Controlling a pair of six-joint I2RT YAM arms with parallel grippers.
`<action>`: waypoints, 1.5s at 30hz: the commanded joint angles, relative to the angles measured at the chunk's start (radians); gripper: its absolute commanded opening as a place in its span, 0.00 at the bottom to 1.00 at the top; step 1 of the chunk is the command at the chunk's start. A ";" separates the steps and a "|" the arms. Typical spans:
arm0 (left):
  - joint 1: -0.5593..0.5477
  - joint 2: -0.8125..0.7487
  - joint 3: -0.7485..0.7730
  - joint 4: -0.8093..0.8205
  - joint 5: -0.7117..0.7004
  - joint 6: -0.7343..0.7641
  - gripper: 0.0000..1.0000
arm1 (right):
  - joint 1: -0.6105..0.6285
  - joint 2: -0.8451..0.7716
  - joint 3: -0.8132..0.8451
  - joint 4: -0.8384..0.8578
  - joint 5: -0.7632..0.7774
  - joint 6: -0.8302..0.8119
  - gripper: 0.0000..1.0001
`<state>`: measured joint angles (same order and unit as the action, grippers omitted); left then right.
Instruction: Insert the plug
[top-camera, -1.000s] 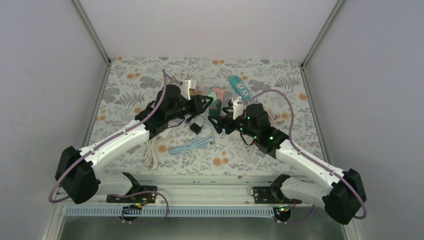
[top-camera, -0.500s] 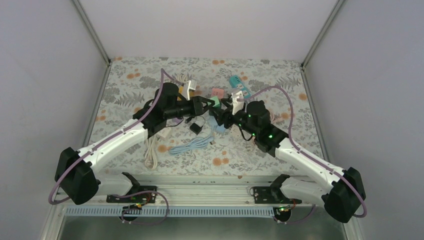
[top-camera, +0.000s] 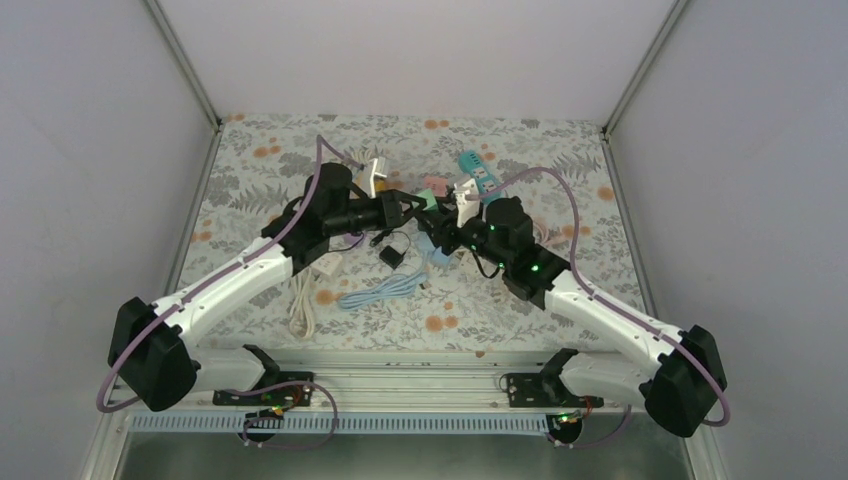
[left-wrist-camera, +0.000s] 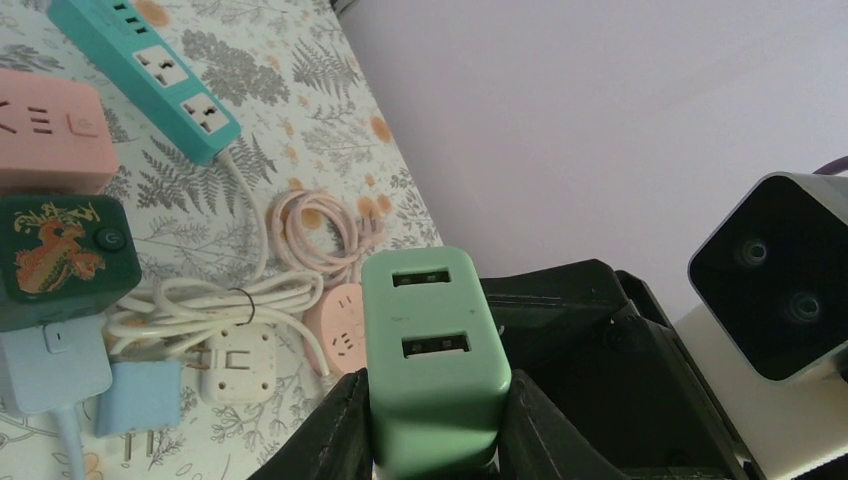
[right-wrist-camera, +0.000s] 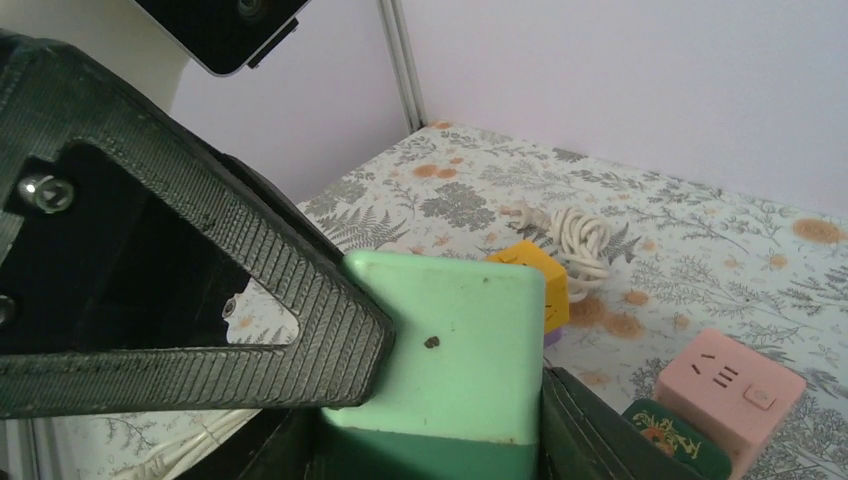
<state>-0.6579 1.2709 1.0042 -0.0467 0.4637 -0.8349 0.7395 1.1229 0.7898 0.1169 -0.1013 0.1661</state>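
The bench (top-camera: 250, 160) is closed in by grey walls on the left, the back and the right, and a metal rail (top-camera: 400, 368) runs along the near edge. Bare flowered cloth shows along both side edges and in front, near the rail. The things crowd the middle and the back.

The left arm (top-camera: 240, 280) and the right arm (top-camera: 600, 315) both reach forward and inward, and their wrists meet above the middle, lifted off the cloth. The left jaws are clenched on the green adapter (left-wrist-camera: 432, 350), which is held in the air with its two ports facing the left wrist camera. The right jaws grasp the same adapter from the opposite end, with one finger against each side.

Below on the cloth lie a teal power strip (left-wrist-camera: 150, 70), a pink cube (left-wrist-camera: 45, 125), a dark green cube (left-wrist-camera: 60, 255) and a white cord (left-wrist-camera: 200, 300).
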 joint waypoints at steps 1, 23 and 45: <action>-0.005 -0.038 0.021 -0.022 0.068 0.006 0.26 | -0.008 -0.004 0.008 0.038 0.006 -0.082 0.43; 0.052 0.090 0.216 -0.364 0.240 0.238 0.53 | 0.010 -0.054 -0.052 0.046 -0.140 -0.332 0.43; 0.049 0.314 0.310 -0.239 -0.354 0.373 0.20 | -0.005 -0.225 -0.133 -0.131 0.450 0.202 0.98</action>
<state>-0.6079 1.4895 1.2499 -0.3691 0.2993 -0.5186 0.7544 0.9642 0.6704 0.0826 0.0513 0.1143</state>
